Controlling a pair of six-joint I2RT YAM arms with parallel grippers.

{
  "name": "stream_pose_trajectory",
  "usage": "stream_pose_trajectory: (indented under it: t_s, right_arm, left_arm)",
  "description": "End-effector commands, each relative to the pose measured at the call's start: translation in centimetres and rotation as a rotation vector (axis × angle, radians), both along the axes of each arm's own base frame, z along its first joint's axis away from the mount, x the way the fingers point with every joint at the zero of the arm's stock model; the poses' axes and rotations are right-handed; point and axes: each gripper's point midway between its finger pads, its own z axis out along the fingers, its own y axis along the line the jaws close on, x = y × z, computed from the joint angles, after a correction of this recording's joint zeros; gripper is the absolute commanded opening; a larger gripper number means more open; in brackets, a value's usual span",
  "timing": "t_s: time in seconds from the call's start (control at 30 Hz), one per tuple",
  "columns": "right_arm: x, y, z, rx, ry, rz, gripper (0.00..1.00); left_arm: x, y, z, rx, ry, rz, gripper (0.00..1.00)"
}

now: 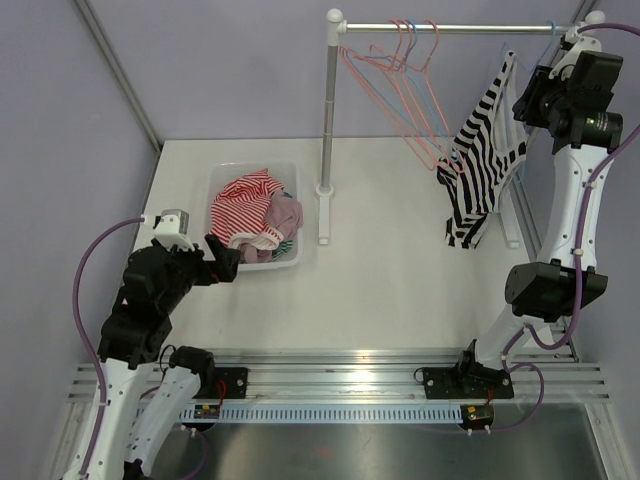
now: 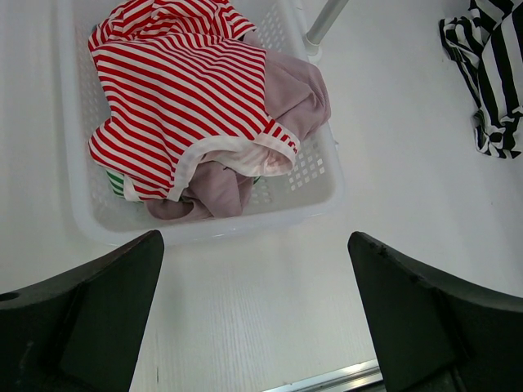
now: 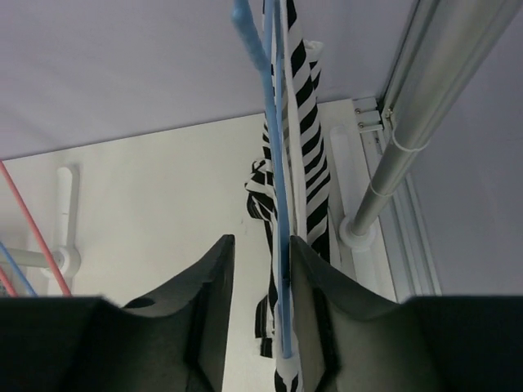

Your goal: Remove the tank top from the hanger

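Note:
A black-and-white striped tank top (image 1: 485, 150) hangs on a thin blue hanger (image 1: 512, 62) at the right end of the rail (image 1: 450, 28). In the right wrist view the blue hanger (image 3: 278, 188) runs down between my fingers, lying against the right finger (image 3: 315, 286), with the tank top (image 3: 315, 188) just behind it. My right gripper (image 3: 261, 241) is partly open and closing, with a gap left of the hanger; it sits high by the hanger's top (image 1: 525, 95). My left gripper (image 1: 225, 262) is open and empty, well above the table (image 2: 254, 237).
A white basket (image 1: 225, 172) of striped red-and-white and pink clothes sits at the left, just ahead of the left gripper (image 2: 323, 192). Several empty red and blue hangers (image 1: 400, 80) hang mid-rail. The rack's posts (image 1: 328, 120) stand at centre and far right.

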Motion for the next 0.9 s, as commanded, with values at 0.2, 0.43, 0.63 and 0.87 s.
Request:
stream_pose_trajectory:
  t_s: [0.2, 0.43, 0.63, 0.87]
  right_arm:
    - [0.8, 1.6, 0.9, -0.006, -0.05, 0.121, 0.17]
    - [0.4, 1.8, 1.3, -0.012, -0.059, 0.126, 0.04]
    - [-0.4, 3.0, 4.0, 0.019, -0.127, 0.162, 0.0]
    - [-1.8, 3.9, 8.5, 0.059, -0.231, 0.156, 0.0]
  left_arm:
    - [0.6, -1.1, 1.3, -0.005, -0.056, -0.057, 0.99]
    - [0.5, -1.3, 1.1, -0.005, -0.05, -0.067, 0.99]
    - [0.5, -1.4, 1.1, -0.005, -0.05, -0.07, 0.99]
    - [0.5, -1.3, 1.2, -0.005, -0.054, -0.063, 0.99]
